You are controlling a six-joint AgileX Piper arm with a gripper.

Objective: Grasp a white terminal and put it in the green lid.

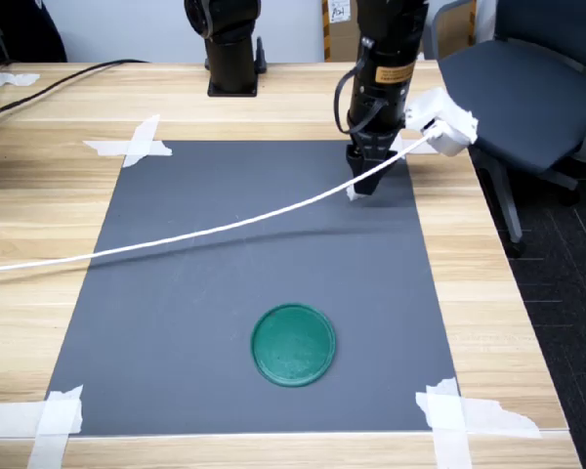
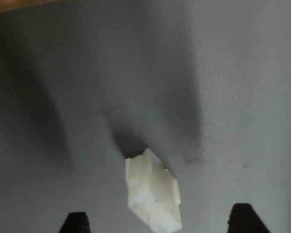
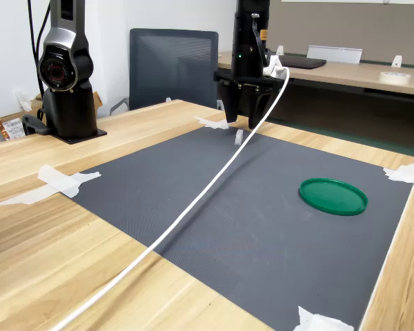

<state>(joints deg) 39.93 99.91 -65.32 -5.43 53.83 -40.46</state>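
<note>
The white terminal (image 2: 152,191) lies on the grey mat (image 1: 215,322), between the spread jaws of the gripper (image 3: 243,123). The green lid (image 1: 293,344) sits well apart, empty.

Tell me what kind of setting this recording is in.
Probably an office or lab robot workstation: a wooden table with a taped-down grey mat, an office chair beside it, and more desks behind.

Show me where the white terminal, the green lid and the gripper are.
white terminal (image 2: 152,195): wrist view, middle of its top face.
green lid (image 1: 293,344): first exterior view, centre of the disc.
gripper (image 3: 243,114): second exterior view, midway between its fingertips.
</note>
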